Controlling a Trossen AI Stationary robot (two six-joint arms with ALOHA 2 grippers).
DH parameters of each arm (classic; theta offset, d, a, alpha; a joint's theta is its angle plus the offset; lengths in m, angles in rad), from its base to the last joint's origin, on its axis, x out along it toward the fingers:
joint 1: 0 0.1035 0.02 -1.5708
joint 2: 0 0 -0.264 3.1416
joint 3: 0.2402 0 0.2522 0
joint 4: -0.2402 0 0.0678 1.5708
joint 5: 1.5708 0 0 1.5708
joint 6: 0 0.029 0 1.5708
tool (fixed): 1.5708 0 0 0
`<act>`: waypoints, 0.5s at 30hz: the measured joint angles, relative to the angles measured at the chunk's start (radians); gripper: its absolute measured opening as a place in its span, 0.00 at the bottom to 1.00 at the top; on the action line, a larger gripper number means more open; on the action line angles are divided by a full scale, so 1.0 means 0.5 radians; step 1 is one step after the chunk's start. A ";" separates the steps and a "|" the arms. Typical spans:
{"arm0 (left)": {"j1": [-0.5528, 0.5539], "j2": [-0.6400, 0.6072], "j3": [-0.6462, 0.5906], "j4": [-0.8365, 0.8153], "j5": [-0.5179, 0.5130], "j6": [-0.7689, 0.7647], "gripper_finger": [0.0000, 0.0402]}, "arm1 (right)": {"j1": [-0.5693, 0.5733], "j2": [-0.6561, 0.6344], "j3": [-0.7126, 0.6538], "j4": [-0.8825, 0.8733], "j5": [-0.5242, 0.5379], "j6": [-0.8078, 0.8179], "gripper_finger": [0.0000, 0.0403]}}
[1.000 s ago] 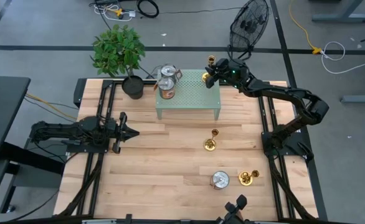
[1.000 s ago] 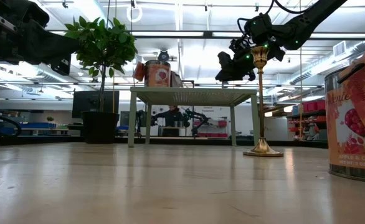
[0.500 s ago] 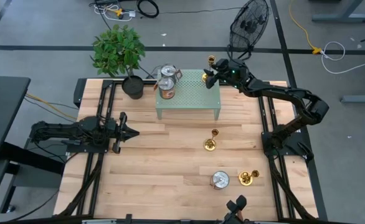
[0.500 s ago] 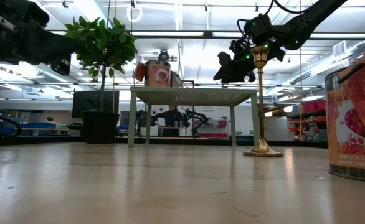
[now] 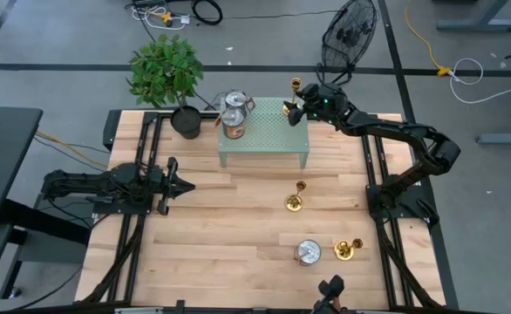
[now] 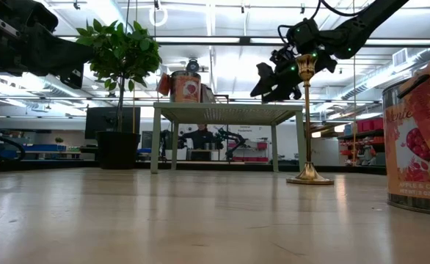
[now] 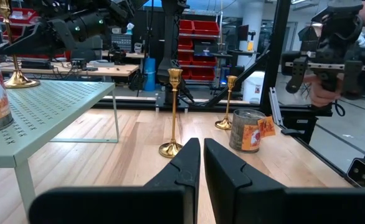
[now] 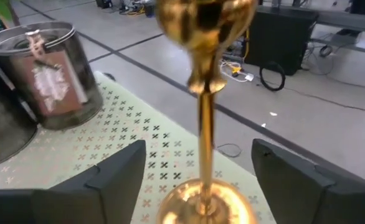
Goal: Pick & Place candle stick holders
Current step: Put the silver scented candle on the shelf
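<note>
One gold candle stick holder [image 8: 201, 93] stands upright by its round base on the far right corner of the green perforated stand [image 5: 264, 131]; it also shows in the high view [image 5: 288, 106]. My right gripper [image 8: 204, 180] is open, with one finger on either side of its stem, apart from it, and shows in the high view [image 5: 297, 103]. Two more holders stand on the table at the right [image 5: 296, 198] and near the front [image 5: 349, 250]. My left gripper [image 7: 202, 162] is shut and empty at the table's left [image 5: 181, 185].
Two tins [image 5: 234, 115] stand on the stand's far left part, and another tin [image 5: 307, 253] stands on the table near the front. A potted plant [image 5: 168, 74] stands at the far left. A person's hand [image 7: 322, 93] shows beyond the table's front edge.
</note>
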 joint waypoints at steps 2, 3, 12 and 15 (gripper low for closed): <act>0.000 0.000 0.000 0.000 -0.001 0.001 0.07 | 0.000 0.000 0.000 -0.025 -0.038 -0.001 0.76; 0.000 0.000 0.000 -0.001 -0.001 0.000 0.07 | 0.000 0.000 0.000 -0.041 -0.055 -0.001 0.77; 0.000 0.000 0.000 0.000 -0.001 0.000 0.07 | 0.001 0.000 0.000 -0.131 -0.124 0.007 0.87; 0.000 0.000 0.000 0.000 -0.001 0.000 0.07 | 0.001 0.001 -0.001 -0.179 -0.125 0.006 0.90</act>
